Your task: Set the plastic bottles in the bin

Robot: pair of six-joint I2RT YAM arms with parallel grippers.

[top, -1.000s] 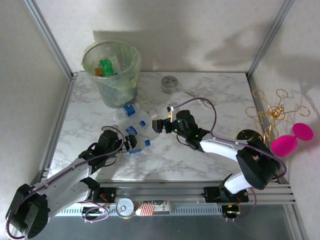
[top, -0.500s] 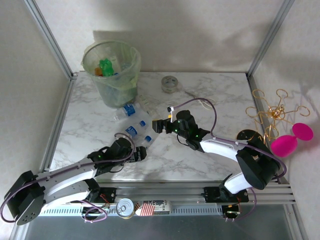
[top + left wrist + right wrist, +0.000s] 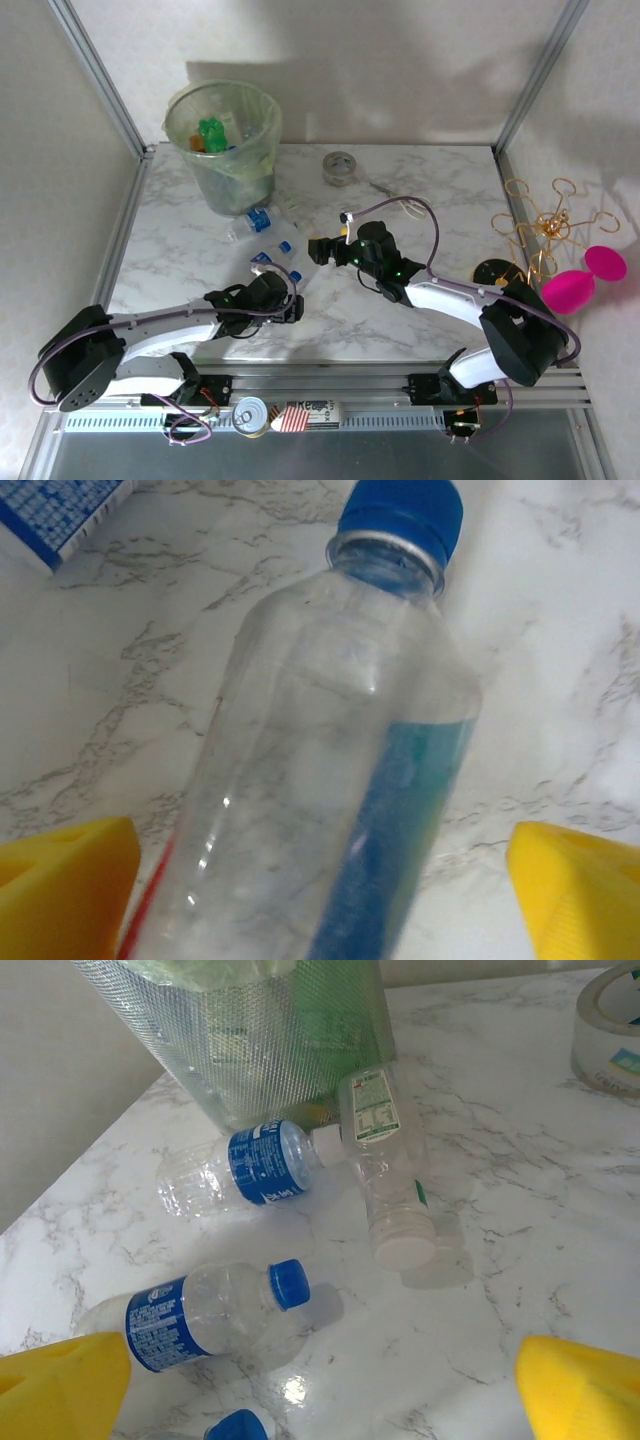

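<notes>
Four clear plastic bottles lie in the middle of the table in front of the bin (image 3: 222, 140). It is a pale green bucket with more bottles inside. My left gripper (image 3: 290, 306) is open, low at the near end of the group. Between its yellow fingers (image 3: 62, 892) lies a clear bottle (image 3: 330, 750) with a blue cap and a blue label, with a gap on the right side. My right gripper (image 3: 318, 250) is open just right of the group. It looks at a blue-capped bottle (image 3: 200, 1320), a blue-labelled one (image 3: 250, 1165) and a white-capped one (image 3: 385, 1160) near the bin (image 3: 250, 1040).
A grey tape roll (image 3: 340, 167) lies at the back of the table, also at the right wrist view's top right corner (image 3: 610, 1030). A gold wire ornament (image 3: 540, 225), a pink object (image 3: 585, 278) and a black disc (image 3: 492, 270) sit at the right edge.
My left arm has swung right and lower, bringing its gripper to the near end of the bottle group, and its fingers have narrowed slightly. My right gripper has barely moved.
</notes>
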